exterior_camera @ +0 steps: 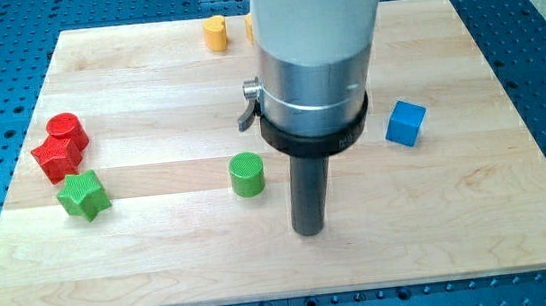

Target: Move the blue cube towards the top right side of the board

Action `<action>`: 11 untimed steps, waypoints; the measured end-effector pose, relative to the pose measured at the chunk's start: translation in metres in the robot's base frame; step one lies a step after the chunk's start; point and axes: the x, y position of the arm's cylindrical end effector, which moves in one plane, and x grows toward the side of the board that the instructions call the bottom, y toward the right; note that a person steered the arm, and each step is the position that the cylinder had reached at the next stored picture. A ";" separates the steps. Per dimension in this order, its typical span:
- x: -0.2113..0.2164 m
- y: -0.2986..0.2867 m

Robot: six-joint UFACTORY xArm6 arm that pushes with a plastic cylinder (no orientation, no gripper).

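We are looking across a pale wooden board (164,274) carrying seven visible blocks: two red, two green, two yellow and one blue. At the view's left, a red cylinder (67,130) is sitting against a red star-shaped block (54,158), the two touching, and a green star-shaped block (83,195) is lying just below them. Moving rightward, a yellow cylinder (215,33) is standing near the view's top edge, and a second sliver of yellow (249,29) is showing just beside it, mostly hidden behind the arm's housing, so we cannot tell its shape. A green cylinder (247,174) is resting near the middle. Just to its right, my tip (309,232) is pressing down toward the board, holding nothing and touching no block; the rod has no jaws to open. The wide grey and white arm body (315,48) above it is blocking much of the board's upper middle. Farther right, the blue cube (406,123) is sitting alone, well apart from my tip, toward the view's right and above the tip's level. A blue perforated table (544,46) is surrounding the board.
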 end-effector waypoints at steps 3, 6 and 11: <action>-0.025 0.099; -0.044 0.178; -0.187 0.077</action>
